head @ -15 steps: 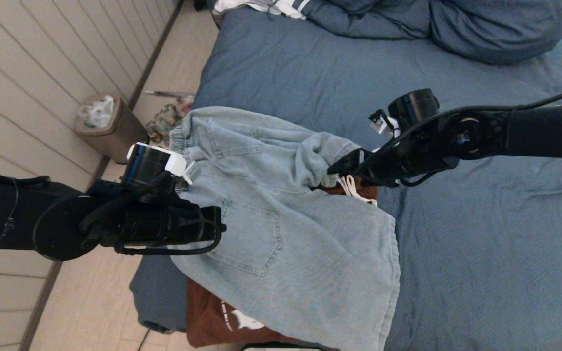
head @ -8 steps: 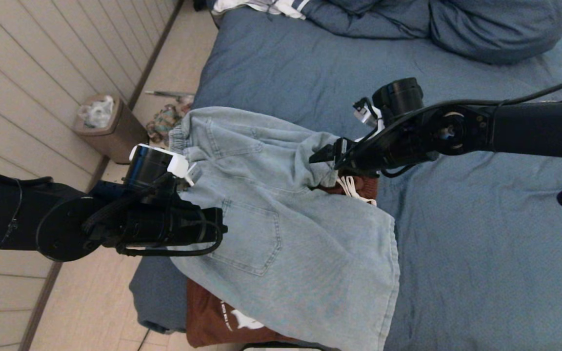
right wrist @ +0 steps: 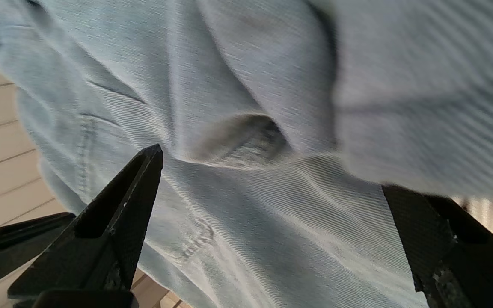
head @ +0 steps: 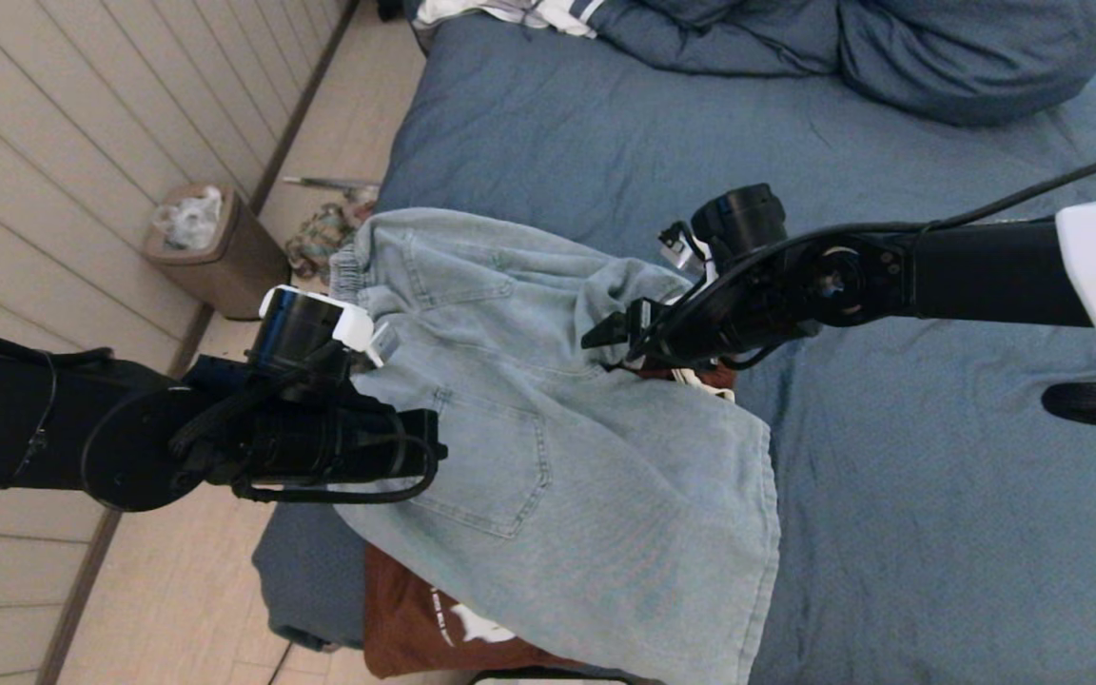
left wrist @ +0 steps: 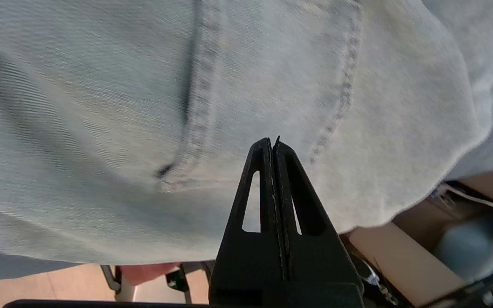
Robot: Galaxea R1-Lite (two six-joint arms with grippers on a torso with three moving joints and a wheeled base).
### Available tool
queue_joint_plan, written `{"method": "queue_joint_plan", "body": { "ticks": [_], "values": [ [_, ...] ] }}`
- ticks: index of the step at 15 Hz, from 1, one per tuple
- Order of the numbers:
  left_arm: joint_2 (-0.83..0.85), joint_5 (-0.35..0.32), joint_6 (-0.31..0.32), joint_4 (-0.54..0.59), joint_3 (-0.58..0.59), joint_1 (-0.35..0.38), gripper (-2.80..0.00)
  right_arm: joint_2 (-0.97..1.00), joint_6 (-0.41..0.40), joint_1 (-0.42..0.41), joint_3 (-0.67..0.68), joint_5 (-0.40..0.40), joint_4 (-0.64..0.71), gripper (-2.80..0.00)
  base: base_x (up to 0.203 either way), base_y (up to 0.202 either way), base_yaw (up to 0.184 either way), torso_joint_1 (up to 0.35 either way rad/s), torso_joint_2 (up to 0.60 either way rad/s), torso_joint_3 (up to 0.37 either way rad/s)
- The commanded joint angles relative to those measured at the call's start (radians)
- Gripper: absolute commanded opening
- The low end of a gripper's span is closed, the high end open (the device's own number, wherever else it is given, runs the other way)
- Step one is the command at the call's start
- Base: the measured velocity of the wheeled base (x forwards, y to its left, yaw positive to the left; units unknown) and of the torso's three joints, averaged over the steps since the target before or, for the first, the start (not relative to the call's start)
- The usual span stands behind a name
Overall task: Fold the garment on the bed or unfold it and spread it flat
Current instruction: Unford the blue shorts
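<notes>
- Denim shorts (head: 548, 447), pale blue and partly bunched, lie on the near left part of the bed (head: 938, 495), with one leg spread toward the near edge and the elastic waistband turned toward the left side.
- Their back pocket (head: 491, 466) faces up near the middle of the cloth, and the upper leg is folded into a rumpled hump by the right arm.
- Under the shorts lies a rust-brown garment (head: 434, 618) with a white print; it shows at the near edge of the bed and again as a small patch with a white cord beside the right gripper.
- The right gripper (head: 610, 335) reaches in over the hump of the shorts from the right; in the right wrist view its two black fingers (right wrist: 114, 218) stand wide apart with denim between and beneath them, and they clamp nothing.
- The left gripper (left wrist: 274, 145) sits at the left edge of the shorts, beside the waistband; in the left wrist view its fingers are pressed together tip to tip, close against the denim, with no cloth seen between them.
- The bed wears a wrinkled slate-blue sheet, and a heap of matching blue bedding (head: 890, 48) lies at its far end.
- On the pale wooden floor to the left stands a small brown waste bin (head: 210, 247) with a white liner, against a panelled wall.
</notes>
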Motion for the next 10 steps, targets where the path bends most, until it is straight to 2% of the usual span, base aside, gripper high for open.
{"method": "queue_joint_plan", "body": {
  "ticks": [1,5,10],
  "values": [
    [0.011,-0.004,-0.004,-0.001,0.000,-0.006,-2.80,0.000,0.001,-0.005,0.014,0.000,0.000,0.00,0.000,0.000,0.000,0.000,0.00,0.000],
    [0.013,-0.004,-0.004,-0.001,0.000,-0.010,-2.80,-0.003,0.000,-0.041,-0.018,-0.011,-0.002,0.00,0.000,0.000,0.000,0.000,0.00,0.000],
    [0.019,-0.002,-0.016,-0.026,0.006,-0.010,-2.80,0.012,0.003,-0.038,-0.043,-0.009,-0.009,0.00,0.000,0.000,0.000,0.000,0.00,0.000]
  ]
}}
